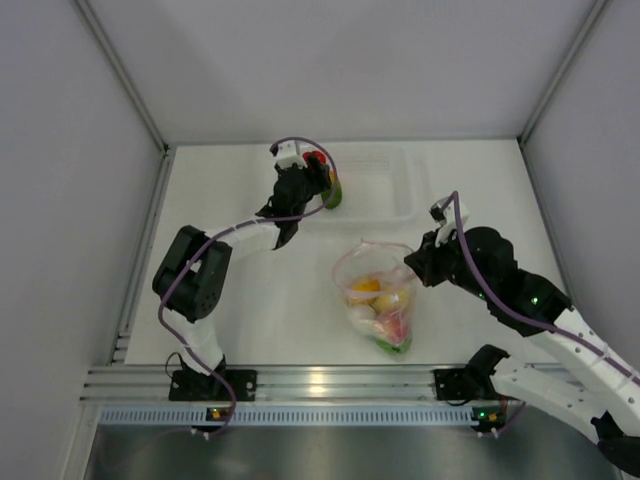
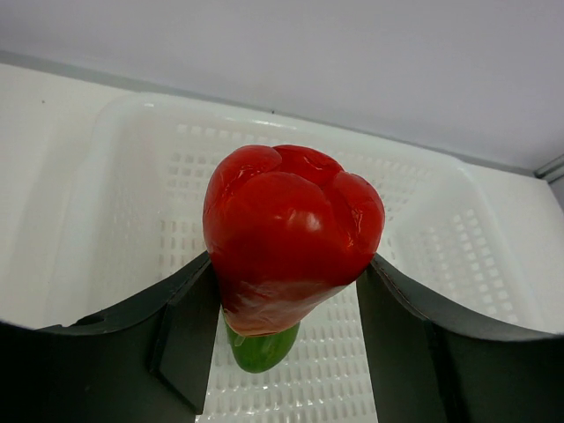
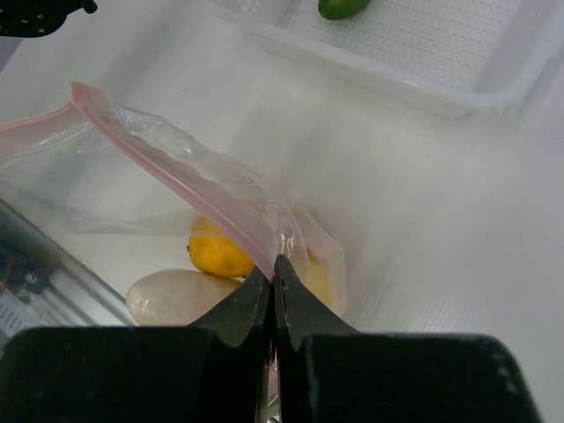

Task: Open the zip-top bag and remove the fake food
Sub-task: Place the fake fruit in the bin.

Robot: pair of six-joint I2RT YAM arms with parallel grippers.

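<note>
The zip-top bag [image 1: 378,262] lies open at mid table with several pieces of fake food [image 1: 385,305] inside. My right gripper [image 1: 424,263] is shut on its pink zip strip [image 3: 189,181] at the right rim and holds the mouth up [image 3: 275,264]. A yellow fruit [image 3: 216,251] and a white piece [image 3: 176,295] show through the plastic. My left gripper [image 1: 318,178] is shut on a red pepper [image 2: 291,233] and holds it above the left end of the clear tub [image 2: 441,229]. A green piece [image 2: 260,348] lies in the tub under the pepper.
The clear tub [image 1: 385,185] stands at the back of the table, close to the back wall. The green piece [image 1: 331,195] is at its left end and also shows in the right wrist view [image 3: 342,7]. Grey walls close in the left and right sides.
</note>
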